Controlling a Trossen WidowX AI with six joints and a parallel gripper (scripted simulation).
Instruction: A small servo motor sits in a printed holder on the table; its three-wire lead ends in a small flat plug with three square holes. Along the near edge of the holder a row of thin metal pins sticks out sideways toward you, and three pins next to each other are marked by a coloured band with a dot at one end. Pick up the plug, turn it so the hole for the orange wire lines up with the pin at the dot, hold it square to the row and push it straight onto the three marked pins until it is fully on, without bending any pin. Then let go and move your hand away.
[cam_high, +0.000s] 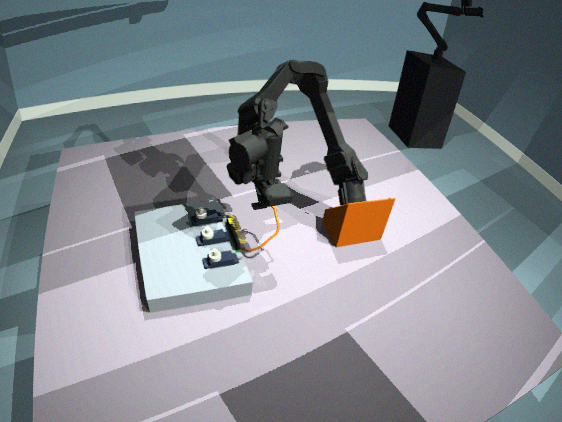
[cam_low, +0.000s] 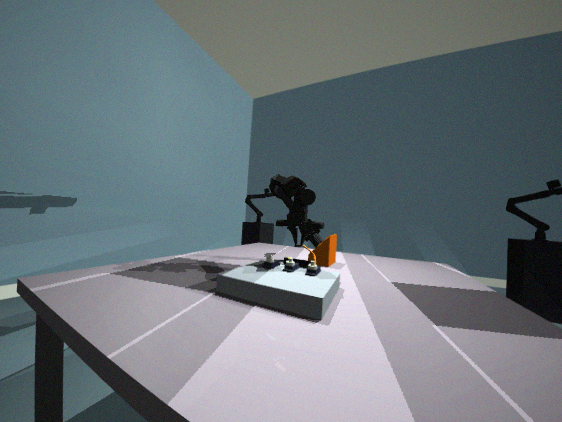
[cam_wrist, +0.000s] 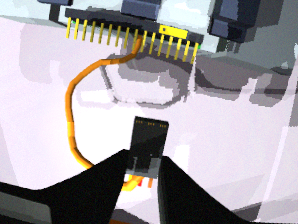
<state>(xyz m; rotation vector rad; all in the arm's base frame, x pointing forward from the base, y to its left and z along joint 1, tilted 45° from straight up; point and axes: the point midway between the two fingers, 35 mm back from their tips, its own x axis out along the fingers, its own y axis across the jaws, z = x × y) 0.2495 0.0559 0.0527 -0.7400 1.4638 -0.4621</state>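
My gripper (cam_high: 257, 204) (cam_low: 298, 244) (cam_wrist: 144, 159) is shut on the black plug (cam_wrist: 149, 137). The plug's front end points at the pin row (cam_high: 240, 234) (cam_wrist: 107, 35), apart from it, with its front edge roughly parallel to the row. The yellow band (cam_high: 231, 220) (cam_wrist: 173, 32) lies a little right of the plug's line in the wrist view; I cannot make out its dot. The orange lead (cam_high: 278, 227) (cam_wrist: 69, 112) loops from the holder (cam_high: 172, 260) (cam_low: 275, 286) to the plug's rear. Which hole is the orange wire's is too small to tell.
Three servos with white horns, one of them a servo (cam_high: 221, 260) nearest the top camera, sit on the holder behind the pins. An orange wedge-shaped block (cam_high: 364, 223) (cam_low: 327, 251) stands by the arm's base. Hard shadows cross the table.
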